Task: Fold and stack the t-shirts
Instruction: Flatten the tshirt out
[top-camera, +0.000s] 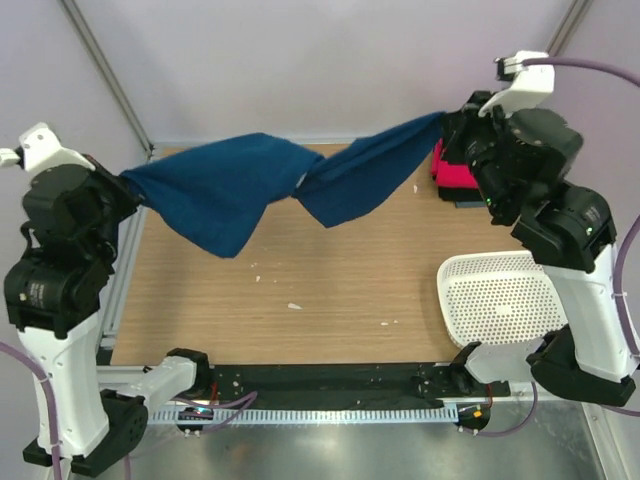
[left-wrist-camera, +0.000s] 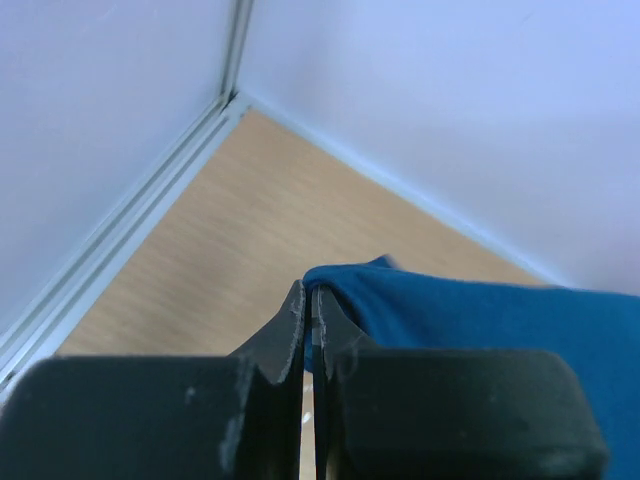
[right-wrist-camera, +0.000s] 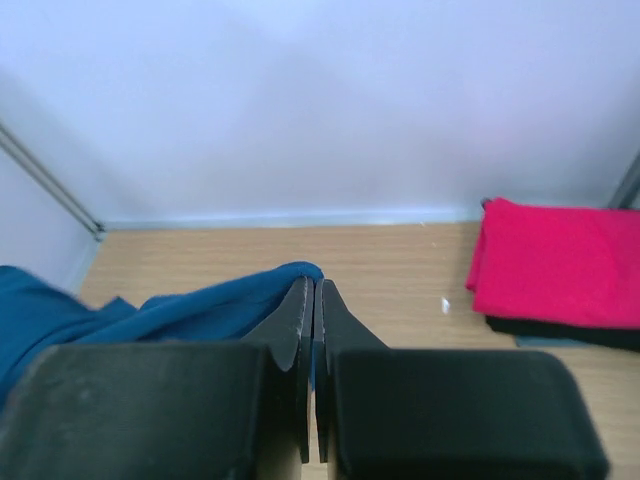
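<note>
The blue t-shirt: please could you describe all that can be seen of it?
The blue t-shirt is soft dark-blue cloth, stretched in the air and twisted once near its middle. The left gripper pinches one end, the right gripper the other. Its loose folds sag toward the table.

The left arm (top-camera: 60, 300) and the right arm (top-camera: 575, 270) both wear white shells over bulky black joint housings, with white camera mounts (top-camera: 525, 85) at the wrists, pale purple cables (top-camera: 600, 68), and flat, tapering black tool fingers (left-wrist-camera: 270, 350) scuffed along the edges.
</note>
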